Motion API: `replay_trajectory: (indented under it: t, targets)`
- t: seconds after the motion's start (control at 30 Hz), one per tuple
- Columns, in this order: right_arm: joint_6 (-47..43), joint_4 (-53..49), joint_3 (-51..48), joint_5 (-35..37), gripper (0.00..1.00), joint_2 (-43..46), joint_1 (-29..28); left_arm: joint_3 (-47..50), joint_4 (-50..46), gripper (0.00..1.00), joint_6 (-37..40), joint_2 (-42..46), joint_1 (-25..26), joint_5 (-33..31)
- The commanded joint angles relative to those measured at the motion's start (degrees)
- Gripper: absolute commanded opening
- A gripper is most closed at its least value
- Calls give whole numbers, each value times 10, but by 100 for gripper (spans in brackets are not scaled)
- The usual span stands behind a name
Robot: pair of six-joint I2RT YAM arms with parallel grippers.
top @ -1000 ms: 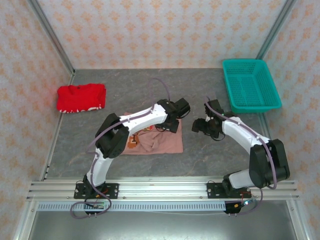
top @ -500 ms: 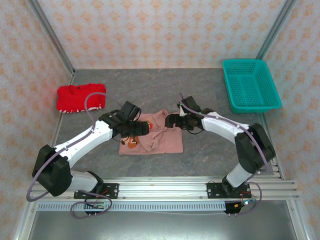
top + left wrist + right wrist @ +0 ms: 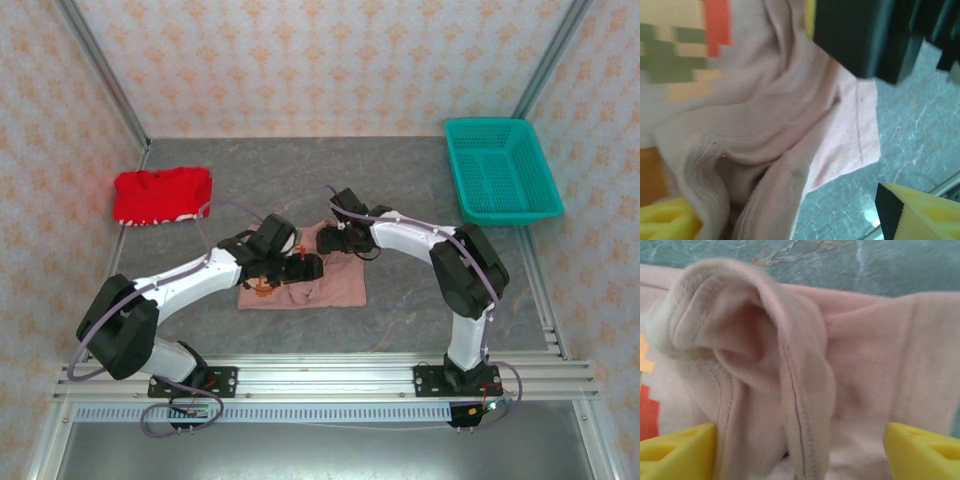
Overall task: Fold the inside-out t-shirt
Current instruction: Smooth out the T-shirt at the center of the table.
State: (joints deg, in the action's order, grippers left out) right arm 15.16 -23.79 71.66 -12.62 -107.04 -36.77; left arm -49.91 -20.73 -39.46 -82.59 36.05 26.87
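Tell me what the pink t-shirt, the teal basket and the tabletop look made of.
T-shirt: likely soft knit cotton; fine ribbing, stitched seams, matte. Basket: probably moulded plastic; rigid lattice, even colour. Tabletop: grey stone-look surface with pale veins; true material unclear.

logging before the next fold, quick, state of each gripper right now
left gripper: open, jaws wide over the dusty salmon-pink cotton t-shirt
right gripper: open, jaws straddling a raised fold of it, not clamped

Obstacles: t-shirt (image 3: pixel 340 285) centre, red garment (image 3: pixel 162 196) far left, teal basket (image 3: pixel 500 170) far right. Grey tabletop (image 3: pixel 400 310) passable near right.
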Motion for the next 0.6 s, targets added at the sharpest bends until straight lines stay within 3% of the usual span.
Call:
replay_trajectory:
  t: [0.0,0.13,0.3,0.43,0.57]
  targets:
    - [-16,-45,26,50,75,-2,28,-34,48,79,-6,-32,40,5]
    - [-17,-51,33,13,59,-5,76,-89,76,79,4,-91,95,-8]
    - [-11,-47,20,-59,55,20,131,-166,76,79,32,-157,139,-20]
    - [-11,-30,-31,-101,64,82,145,-160,76,79,54,-132,143,-40]
    - [24,43,-115,-175,74,146,139,-101,42,80,85,-41,130,-102]
